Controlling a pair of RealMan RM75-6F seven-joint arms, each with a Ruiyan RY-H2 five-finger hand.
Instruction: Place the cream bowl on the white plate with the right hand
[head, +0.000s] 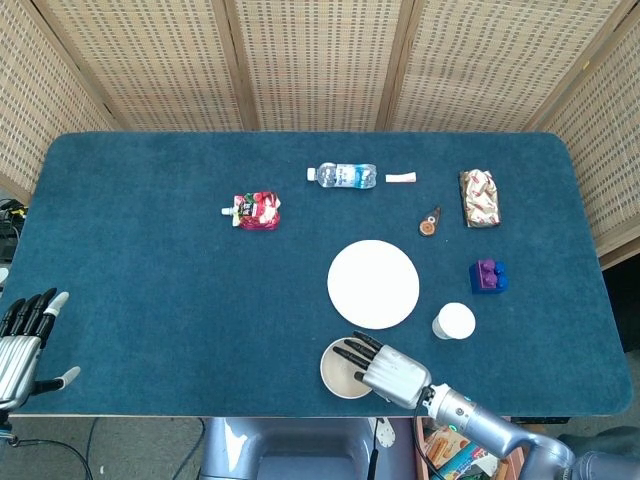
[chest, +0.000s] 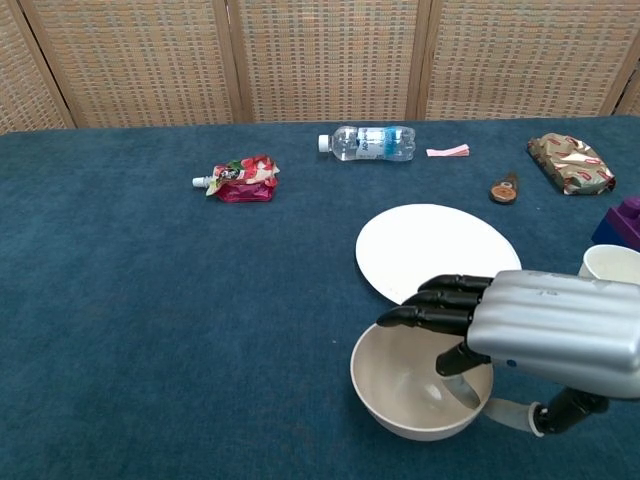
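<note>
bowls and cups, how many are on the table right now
2. The cream bowl sits at the near edge, just before the white plate, with the right hand over its rim. The white cup stands right of the plate. None seem hidden.
</note>
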